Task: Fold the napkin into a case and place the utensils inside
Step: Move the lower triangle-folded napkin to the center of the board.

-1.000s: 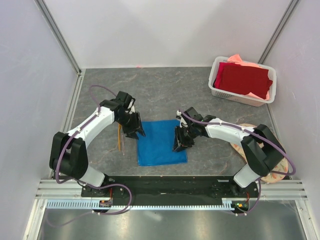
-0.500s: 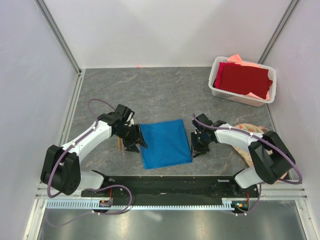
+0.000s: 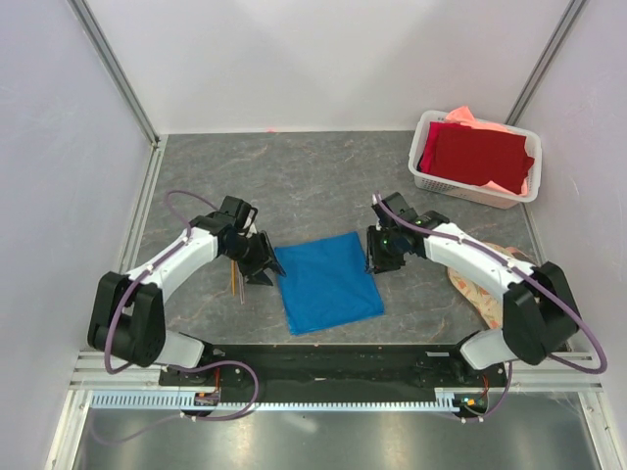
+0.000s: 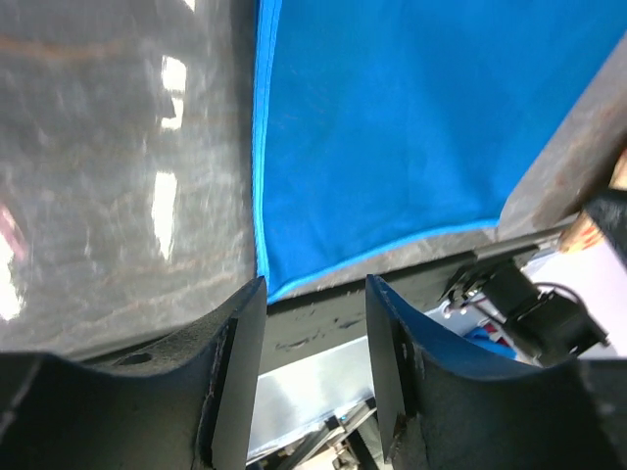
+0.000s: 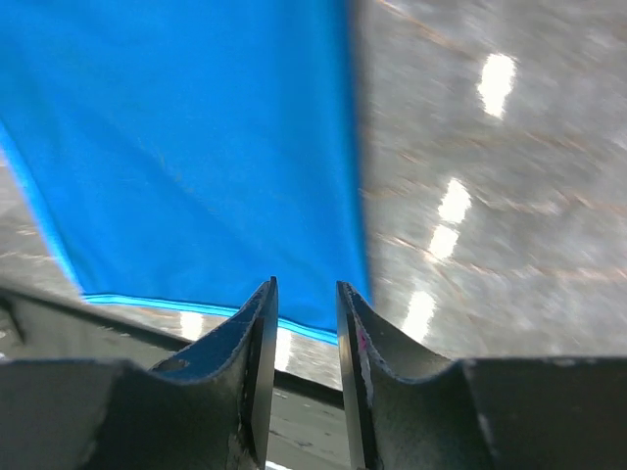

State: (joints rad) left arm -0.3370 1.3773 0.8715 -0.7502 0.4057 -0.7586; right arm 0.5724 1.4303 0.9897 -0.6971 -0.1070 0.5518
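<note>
Top external: left gripper (image 3: 261,264) angled low at left edge of napkin (image 3: 328,282), jaws spread, empty; right gripper (image 3: 381,254) low at napkin's right edge, jaws slightly parted, pinching nothing.

Napkin (image 3: 328,282) skewed and shifted near-right, left gripper (image 3: 263,271) drawn left off it, right gripper (image 3: 380,258) withdrawn right and farther.

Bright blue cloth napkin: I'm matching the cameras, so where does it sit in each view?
Top external: the bright blue cloth napkin lies mid-table, slightly tilted.
Left wrist: the napkin fills the upper right.
Right wrist: the napkin fills the upper left.
Shared landmark: the grey marbled tabletop bordering it.
</note>
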